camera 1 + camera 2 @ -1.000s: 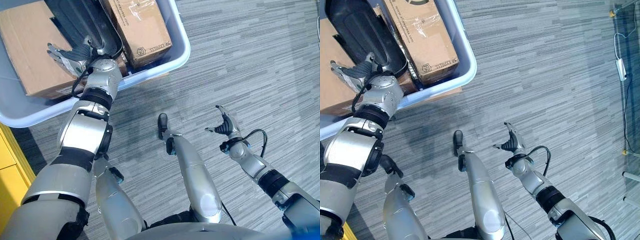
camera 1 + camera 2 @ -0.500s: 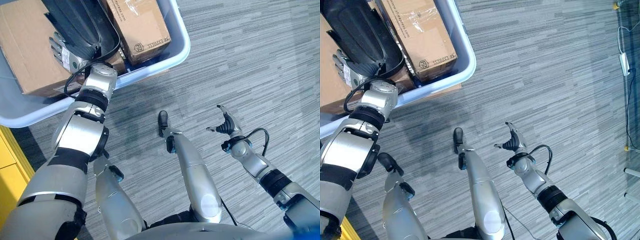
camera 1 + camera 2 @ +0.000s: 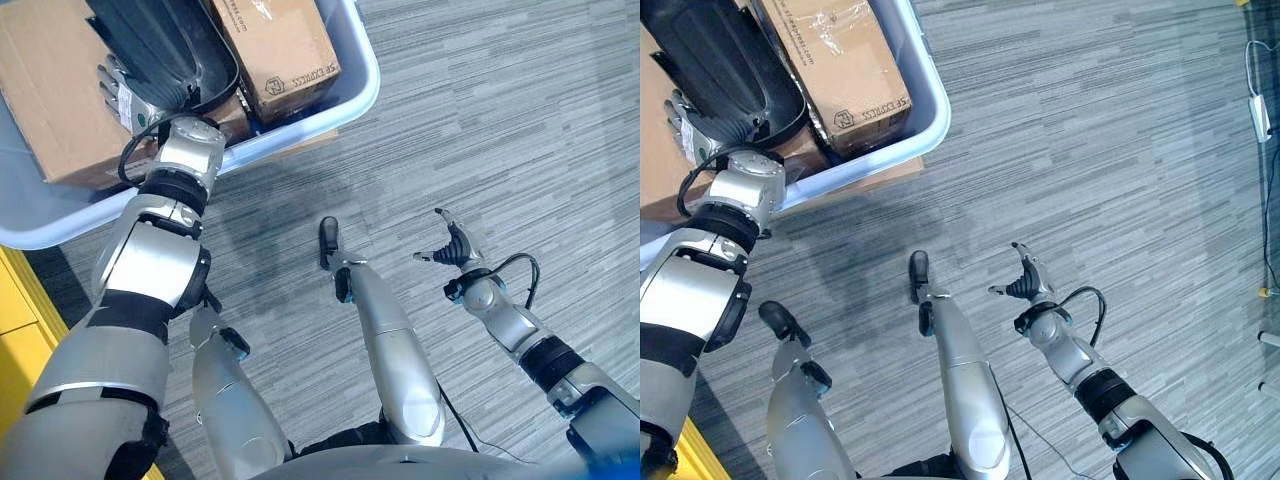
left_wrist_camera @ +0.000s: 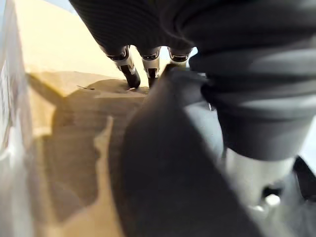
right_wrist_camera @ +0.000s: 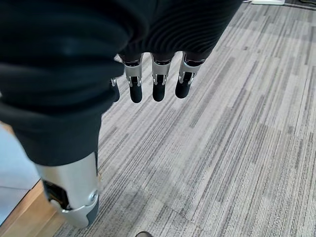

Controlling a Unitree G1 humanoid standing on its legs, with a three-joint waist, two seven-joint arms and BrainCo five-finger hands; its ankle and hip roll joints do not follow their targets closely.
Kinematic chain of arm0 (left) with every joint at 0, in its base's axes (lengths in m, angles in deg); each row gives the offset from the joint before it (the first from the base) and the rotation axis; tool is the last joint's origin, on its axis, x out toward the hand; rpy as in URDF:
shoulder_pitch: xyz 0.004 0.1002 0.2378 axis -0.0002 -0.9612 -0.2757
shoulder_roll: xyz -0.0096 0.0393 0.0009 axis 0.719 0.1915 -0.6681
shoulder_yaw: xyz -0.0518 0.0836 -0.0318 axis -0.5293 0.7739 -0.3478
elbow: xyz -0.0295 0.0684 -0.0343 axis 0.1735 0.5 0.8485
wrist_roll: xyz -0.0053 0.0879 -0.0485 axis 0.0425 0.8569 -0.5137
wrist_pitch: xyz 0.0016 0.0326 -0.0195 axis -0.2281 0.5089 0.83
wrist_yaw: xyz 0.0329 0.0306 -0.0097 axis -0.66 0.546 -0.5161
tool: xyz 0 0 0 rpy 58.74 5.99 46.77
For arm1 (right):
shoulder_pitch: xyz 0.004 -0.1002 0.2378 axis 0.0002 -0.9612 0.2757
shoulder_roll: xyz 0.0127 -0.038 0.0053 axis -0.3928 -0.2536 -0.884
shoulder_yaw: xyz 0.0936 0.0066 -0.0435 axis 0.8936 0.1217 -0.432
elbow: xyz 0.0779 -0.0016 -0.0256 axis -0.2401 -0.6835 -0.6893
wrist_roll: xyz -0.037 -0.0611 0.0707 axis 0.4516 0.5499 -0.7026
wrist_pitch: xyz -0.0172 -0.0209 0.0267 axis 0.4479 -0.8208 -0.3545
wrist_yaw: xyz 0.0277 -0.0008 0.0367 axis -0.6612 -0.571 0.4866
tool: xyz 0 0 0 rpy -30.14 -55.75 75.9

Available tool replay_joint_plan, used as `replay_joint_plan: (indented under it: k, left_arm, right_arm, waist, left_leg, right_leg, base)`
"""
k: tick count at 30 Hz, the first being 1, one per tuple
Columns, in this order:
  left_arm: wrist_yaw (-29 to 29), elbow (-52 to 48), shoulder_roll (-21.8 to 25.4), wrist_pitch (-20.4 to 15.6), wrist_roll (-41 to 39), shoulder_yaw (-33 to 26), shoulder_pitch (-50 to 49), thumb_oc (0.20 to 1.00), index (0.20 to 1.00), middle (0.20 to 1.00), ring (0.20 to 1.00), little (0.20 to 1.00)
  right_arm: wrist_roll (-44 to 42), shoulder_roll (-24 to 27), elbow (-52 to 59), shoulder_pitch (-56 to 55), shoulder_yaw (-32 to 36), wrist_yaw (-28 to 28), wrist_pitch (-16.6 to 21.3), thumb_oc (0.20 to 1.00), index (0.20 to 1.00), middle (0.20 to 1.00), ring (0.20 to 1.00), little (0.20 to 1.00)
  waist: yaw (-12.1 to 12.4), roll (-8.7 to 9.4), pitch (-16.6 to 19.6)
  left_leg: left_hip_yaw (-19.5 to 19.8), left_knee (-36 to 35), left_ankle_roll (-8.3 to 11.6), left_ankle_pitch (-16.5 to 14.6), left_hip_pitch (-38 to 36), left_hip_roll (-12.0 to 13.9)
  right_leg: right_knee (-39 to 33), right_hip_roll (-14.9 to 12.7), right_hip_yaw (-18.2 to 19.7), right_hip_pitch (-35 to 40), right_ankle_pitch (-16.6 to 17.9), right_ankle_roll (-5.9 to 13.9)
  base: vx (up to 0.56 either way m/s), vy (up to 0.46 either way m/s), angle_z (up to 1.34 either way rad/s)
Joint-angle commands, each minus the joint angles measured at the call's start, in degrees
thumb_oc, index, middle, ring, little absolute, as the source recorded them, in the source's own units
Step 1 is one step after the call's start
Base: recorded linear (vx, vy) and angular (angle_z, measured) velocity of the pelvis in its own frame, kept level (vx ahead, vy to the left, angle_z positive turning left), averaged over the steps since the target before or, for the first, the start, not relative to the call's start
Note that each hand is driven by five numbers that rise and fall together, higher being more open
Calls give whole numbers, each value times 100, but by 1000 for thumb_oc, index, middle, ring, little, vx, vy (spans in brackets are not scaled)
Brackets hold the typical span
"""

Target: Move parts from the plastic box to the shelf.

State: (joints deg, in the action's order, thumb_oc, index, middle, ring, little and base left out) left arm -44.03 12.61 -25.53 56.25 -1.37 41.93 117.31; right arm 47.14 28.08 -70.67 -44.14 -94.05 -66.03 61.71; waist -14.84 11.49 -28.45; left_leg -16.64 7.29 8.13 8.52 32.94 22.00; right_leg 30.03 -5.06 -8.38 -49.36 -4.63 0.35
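**Get a firm hold under the black part before you lift**

The plastic box sits on a stand above the grey carpet ahead of you, toward your left, packed with a wide cardboard box, a narrower cardboard carton and, wedged between them, the long black part you are after. The shelf is not visible from here.

Your left hand is inside the box at the near end of the black part, fingers reaching along its edge over the cardboard. They are still spread and have not closed on it yet. Seat them well under the rim, then lift straight up so it clears the carton.

Your right hand hangs over the carpet well clear of the box, fingers loosely spread and holding nothing; bring it across to steady the far end.
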Motion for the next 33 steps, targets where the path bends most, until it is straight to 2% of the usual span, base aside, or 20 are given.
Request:
replay_joint_plan:
  k: [1,2,4,13,14,22,26,27,29,32,33]
  left_arm:
    - [1304,127,-534,-161,-1728,-836,-873,539,539,539,539,539]
    - [1244,80,-570,-240,-1838,-907,-892,382,382,382,382,382]
    - [1234,44,-619,-414,-2029,-996,-915,200,200,200,200,200]
    - [1086,-169,-655,-320,-1947,-1017,-882,200,200,200,200,200]
    - [1004,-184,-630,-293,-2023,-1017,-873,200,200,200,200,200]
    - [1123,-169,-590,-302,-1920,-1062,-929,200,200,200,200,200]
    - [1027,-314,-580,-658,-1558,-1092,-1000,200,200,200,200,200]
    - [846,-399,-549,-722,-1262,-1086,-1018,200,200,200,200,200]
    - [827,-569,-468,-873,-876,-1073,-1089,200,200,200,200,200]
    - [771,-957,-357,-1178,-538,-1123,-1316,200,200,200,200,200]
    - [722,-1085,-296,-1303,-396,-1180,-1449,200,200,200,200,200]
  right_arm:
    - [148,133,128,19,169,-105,-17,1000,1000,1000,1000,1000]
    - [148,125,149,11,177,-119,-44,1000,1000,1000,1000,1000]
    - [95,114,137,-3,148,-178,-35,1000,1000,1000,1000,1000]
    - [79,135,223,-77,179,-157,-49,1000,1000,1000,1000,1000]
    - [99,154,294,-94,190,-158,-158,1000,1000,1000,1000,1000]
    - [63,210,286,-228,213,-140,-20,1000,1000,1000,1000,1000]
    - [40,229,296,-307,203,-152,101,1000,1000,1000,1000,1000]
    - [45,238,281,-361,213,-167,186,1000,1000,1000,1000,1000]
    - [66,235,281,-436,219,-212,268,1000,1000,1000,1000,1000]
    - [157,234,213,-619,272,-298,427,1000,1000,1000,1000,1000]
    - [175,235,157,-686,287,-383,532,1000,1000,1000,1000,1000]
  waist:
    - [-268,491,-135]
    - [-264,502,-135]
    - [-252,531,-135]
    - [-268,603,-135]
    - [-285,612,-135]
    - [-298,624,-135]
    - [-285,582,-135]
    - [-276,555,-135]
    - [-242,486,-135]
    - [-141,286,-135]
    - [-88,163,-135]
  left_leg:
    - [525,1448,394,-703,446,478]
    - [536,1448,404,-693,458,480]
    - [549,1442,404,-705,474,484]
    - [535,1409,399,-744,460,516]
    - [534,1425,416,-716,455,531]
    - [516,1396,410,-731,435,530]
    - [480,1387,401,-746,354,542]
    - [469,1394,398,-746,310,545]
    - [449,1394,387,-746,208,542]
    - [386,1333,369,-722,-59,537]
    - [318,1261,365,-699,-264,535]
  right_leg:
    - [-1019,75,-23,587,249,419]
    - [-1025,75,-29,584,256,421]
    - [-1027,74,-50,580,265,427]
    - [-1071,96,-83,603,301,443]
    - [-1092,117,-81,613,312,434]
    - [-1136,136,-84,640,320,423]
    - [-1113,136,-77,697,279,404]
    - [-1105,141,-67,735,263,397]
    - [-1088,142,-45,826,212,387]
    - [-1047,96,4,1043,100,378]
    - [-1038,61,20,1196,38,378]
  base:
    - [0,0,0]
    - [0,0,0]
    - [1,-54,2]
    - [-1,-20,0]
    - [0,0,0]
    - [0,0,0]
    - [-14,20,2]
    - [-13,38,1]
    - [-18,80,1]
    - [-30,131,3]
    - [-57,227,9]
